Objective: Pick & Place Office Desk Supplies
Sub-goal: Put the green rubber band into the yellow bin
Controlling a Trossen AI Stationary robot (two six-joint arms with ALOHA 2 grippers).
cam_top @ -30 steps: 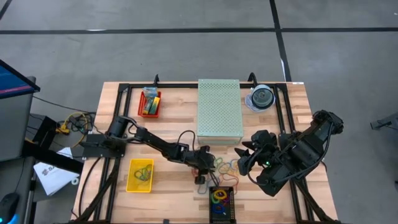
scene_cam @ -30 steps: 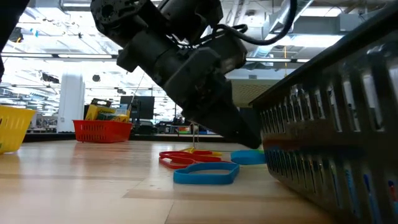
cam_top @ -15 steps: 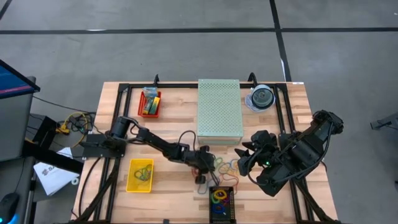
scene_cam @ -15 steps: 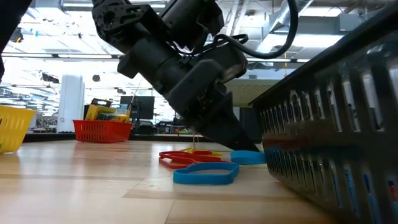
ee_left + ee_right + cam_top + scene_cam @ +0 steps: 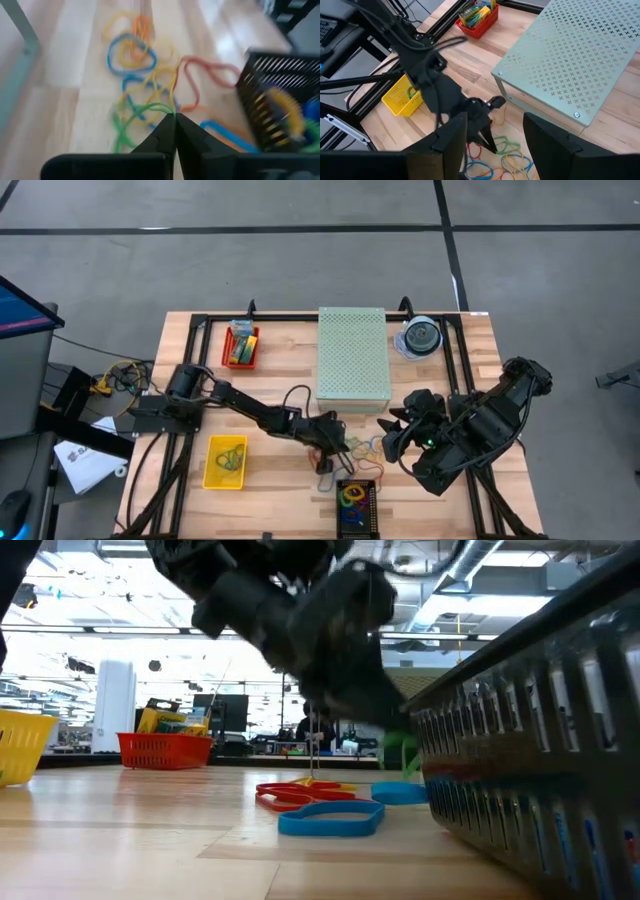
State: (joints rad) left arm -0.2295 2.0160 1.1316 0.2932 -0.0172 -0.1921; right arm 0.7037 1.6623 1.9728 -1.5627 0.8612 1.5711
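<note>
A green rubber band [image 5: 131, 117] is pinched at the tip of our left tool [image 5: 174, 118], whose fingers are pressed together on the loop above a loose scatter of bands [image 5: 362, 446] in blue, yellow, orange and red on the wooden surface [image 5: 275, 360]. In the low view the green band [image 5: 398, 753] hangs clear of the wood under that tool, with a blue loop [image 5: 331, 820] and a red loop [image 5: 294, 795] lying flat below. Just beside the scatter stands a black mesh bin [image 5: 356, 505] with more coloured bands inside. A yellow basket [image 5: 226, 462] holding a few bands sits toward the left arm's side, and a red basket [image 5: 240, 347] with the crayon boxes [image 5: 240, 332] stands near the far edge. Beside it sit the pale green perforated box [image 5: 352, 357] and the clear disc case [image 5: 421, 337]. Our right tool [image 5: 390, 433] waits near the scatter with its fingers spread, holding nothing.
</note>
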